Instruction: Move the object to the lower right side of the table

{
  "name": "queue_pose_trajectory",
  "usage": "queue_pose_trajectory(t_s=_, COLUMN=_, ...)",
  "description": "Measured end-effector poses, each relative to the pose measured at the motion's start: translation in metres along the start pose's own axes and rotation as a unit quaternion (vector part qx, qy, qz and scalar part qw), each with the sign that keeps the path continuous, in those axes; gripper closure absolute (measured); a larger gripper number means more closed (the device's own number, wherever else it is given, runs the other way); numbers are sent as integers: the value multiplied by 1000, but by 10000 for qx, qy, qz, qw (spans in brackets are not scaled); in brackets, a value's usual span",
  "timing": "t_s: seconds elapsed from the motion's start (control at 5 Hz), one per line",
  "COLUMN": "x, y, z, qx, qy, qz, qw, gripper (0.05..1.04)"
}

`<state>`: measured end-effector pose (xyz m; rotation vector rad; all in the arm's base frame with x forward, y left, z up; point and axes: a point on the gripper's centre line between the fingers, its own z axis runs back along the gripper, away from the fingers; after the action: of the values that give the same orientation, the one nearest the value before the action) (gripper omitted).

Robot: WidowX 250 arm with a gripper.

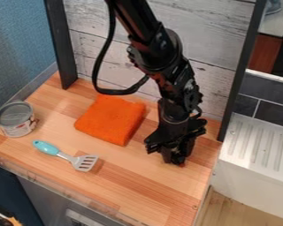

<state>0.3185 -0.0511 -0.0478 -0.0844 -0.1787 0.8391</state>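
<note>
This is a kitchen setting, probably a toy or mock-up one. A butcher-block counter (132, 185) runs before a backboard of whitewashed planks (215, 39) framed by dark posts (61, 44). To the right, dark tiles (273, 88) with pale grout lines rise behind a white, ribbed drainboard (259, 143). A slotted spatula (46, 147) and a tin can (15, 126) fit the kitchen look. Whether a home or lab surrounds it, I cannot tell.
</note>
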Motion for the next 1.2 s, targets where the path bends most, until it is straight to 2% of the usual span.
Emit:
queue_pose_trajectory(t_s=0.2, x=-6, y=4, z=5, qx=-85, qy=45, qz=221, qw=9997, gripper=590)
queue_pose_trajectory(t_s=0.4, x=3, y=6, z=26, qx=-127, qy=-270, qz=507, qw=9983, gripper=590)
queue_pose_trajectory(t_s=0.6, x=4, y=18, z=57, qx=-90, qy=-693, qz=842, qw=9940, gripper=590)
queue_pose_trajectory(t_s=0.8, x=-3, y=40, z=70, qx=11, qy=-953, qz=1242, qw=9877, gripper=590)
queue_pose_trajectory(t_s=1.0, x=-20, y=62, z=71, qx=242, qy=-1015, qz=1584, qw=9818, gripper=590)
queue_pose_trajectory(t_s=1.2, x=-30, y=73, z=64, qx=228, qy=-890, qz=1812, qw=9791, gripper=590)
